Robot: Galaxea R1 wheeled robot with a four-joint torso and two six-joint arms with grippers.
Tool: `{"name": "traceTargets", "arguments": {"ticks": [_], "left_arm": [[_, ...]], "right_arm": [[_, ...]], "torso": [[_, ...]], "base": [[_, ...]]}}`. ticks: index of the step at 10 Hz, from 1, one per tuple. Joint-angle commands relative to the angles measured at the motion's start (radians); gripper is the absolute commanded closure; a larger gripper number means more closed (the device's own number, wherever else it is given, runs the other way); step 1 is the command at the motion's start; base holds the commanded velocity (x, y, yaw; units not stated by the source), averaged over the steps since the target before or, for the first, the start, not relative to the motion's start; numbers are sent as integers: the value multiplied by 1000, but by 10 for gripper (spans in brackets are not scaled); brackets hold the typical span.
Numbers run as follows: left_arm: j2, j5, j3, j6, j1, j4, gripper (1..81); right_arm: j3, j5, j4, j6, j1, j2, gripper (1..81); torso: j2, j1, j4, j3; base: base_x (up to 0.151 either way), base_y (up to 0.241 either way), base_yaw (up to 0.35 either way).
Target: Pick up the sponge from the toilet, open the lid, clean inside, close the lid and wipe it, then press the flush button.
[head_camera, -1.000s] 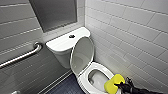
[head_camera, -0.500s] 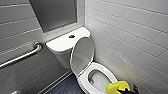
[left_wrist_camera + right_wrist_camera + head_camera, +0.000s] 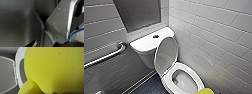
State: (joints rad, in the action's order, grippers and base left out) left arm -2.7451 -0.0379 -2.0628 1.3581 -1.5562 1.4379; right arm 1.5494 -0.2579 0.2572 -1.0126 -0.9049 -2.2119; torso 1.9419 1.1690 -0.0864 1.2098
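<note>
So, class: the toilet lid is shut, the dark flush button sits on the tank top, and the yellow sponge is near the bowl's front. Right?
No: the head view shows the lid raised, not shut. The flush button and the sponge are as you said.

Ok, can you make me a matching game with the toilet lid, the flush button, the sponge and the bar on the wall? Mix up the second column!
Things:
1. lid
2. flush button
3. sponge
4. grab bar

What they are like:
A. bright yellow
B. long, shiny metal
C. white, standing up open
D. small, dark and round

Pairs: 1-C, 2-D, 3-A, 4-B
</note>
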Motion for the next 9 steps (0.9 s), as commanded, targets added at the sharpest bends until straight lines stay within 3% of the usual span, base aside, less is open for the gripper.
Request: {"name": "traceTargets", "arguments": {"ticks": [1,4,6,9], "left_arm": [[1,29,21,-10,-25,10,10],[2,13,21,-16,-25,10,10],[2,13,21,-19,-25,10,10],[-2,13,13,-19,-25,9,10]], "right_arm": [[-74,147,53,3,-13,84,811],[-169,163,89,5,2,147,811],[-230,289,103,3,124,154,811],[-247,486,105,-1,308,79,811]], "torso": [[0,0,0,0],[0,0,0,0],[0,0,0,0],[0,0,0,0]], "base": [[0,0,0],[0,0,0],[0,0,0],[0,0,0]]}}
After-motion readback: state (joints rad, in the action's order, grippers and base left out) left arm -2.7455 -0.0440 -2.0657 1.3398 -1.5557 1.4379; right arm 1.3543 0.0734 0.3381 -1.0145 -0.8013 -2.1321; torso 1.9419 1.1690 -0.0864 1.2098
